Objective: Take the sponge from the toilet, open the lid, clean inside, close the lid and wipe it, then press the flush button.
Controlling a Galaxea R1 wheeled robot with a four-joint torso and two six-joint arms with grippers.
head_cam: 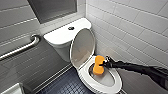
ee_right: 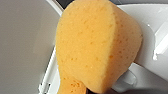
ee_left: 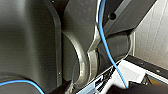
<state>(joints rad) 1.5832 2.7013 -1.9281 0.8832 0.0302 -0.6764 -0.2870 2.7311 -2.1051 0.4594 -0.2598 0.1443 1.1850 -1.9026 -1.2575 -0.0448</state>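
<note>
The white toilet (head_cam: 100, 82) stands against the tiled right wall with its lid (head_cam: 82, 47) raised, leaning back toward the tank. My right gripper (head_cam: 103, 64) comes in from the right, shut on the orange sponge (head_cam: 98, 65), which hangs upright over the bowl's back rim. The sponge (ee_right: 95, 47) looms large in the right wrist view, with the white lid (ee_right: 22, 45) and seat beside it. The dark round flush button (head_cam: 71, 28) sits in the middle of the flat tank top.
A steel grab bar (head_cam: 22, 48) runs along the grey tiled wall at the left. Dark small-tiled floor (head_cam: 65, 85) lies in front of the toilet. White wall tiles (head_cam: 135, 30) stand close on the right. The left wrist view holds robot body parts and a blue cable (ee_left: 107, 47).
</note>
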